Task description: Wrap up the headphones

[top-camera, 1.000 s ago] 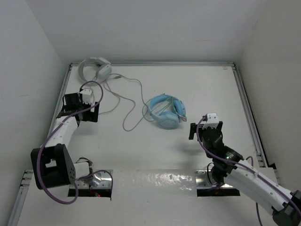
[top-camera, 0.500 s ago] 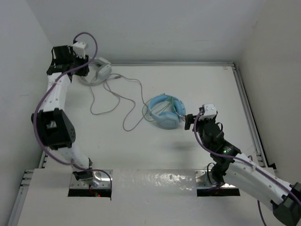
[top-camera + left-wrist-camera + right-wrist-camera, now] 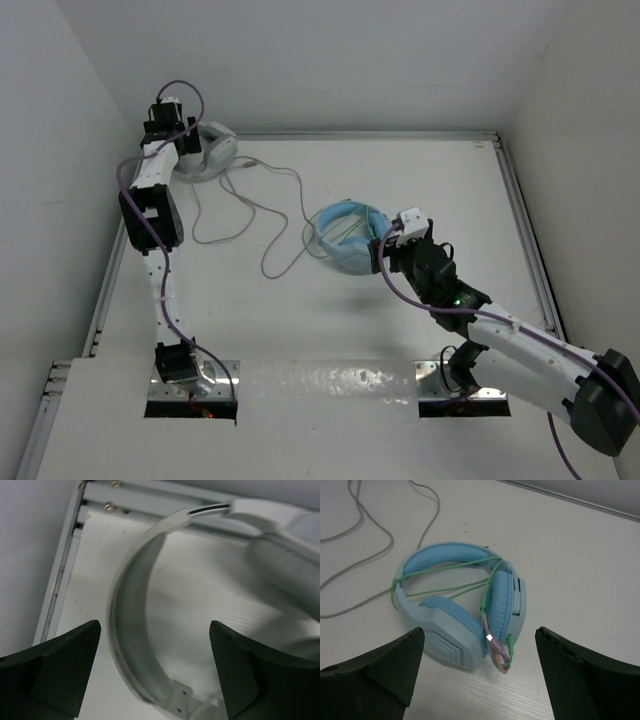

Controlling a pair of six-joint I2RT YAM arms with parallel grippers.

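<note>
Over in the far left corner of the table (image 3: 450, 190), the headphones (image 3: 210, 150) lay flat against the back edge, white and pale grey. Their thin grey cable (image 3: 250, 205) trailed out from them in loose loops toward the middle of the tabletop, quite unwound. The left arm was stretched right out to that corner, and the left gripper (image 3: 154, 630) hung just over the headphones. From its wrist camera I could see the two dark fingers (image 3: 55, 670) spread wide, with the curved headband (image 3: 127, 610) running up between them. It lay nearer the left finger than the right. I could not tell whether either finger touched the band, and nothing was pinched. One oval ear cup (image 3: 287, 565) showed at the upper right of that view, and the metal rail (image 3: 150, 492) of the table's edge ran just behind the band.

Near the centre sat a pair of light blue headphones (image 3: 350, 238), a green cord (image 3: 445, 572) wound around its band and cups. The right gripper (image 3: 480, 630) was poised just beside it on the near side, pointing at it. Its fingers (image 3: 375, 672) were parted wide and empty, well short of the blue cups. A stretch of the grey cable curved past at the top left of that view, well apart from the right fingers.
</note>
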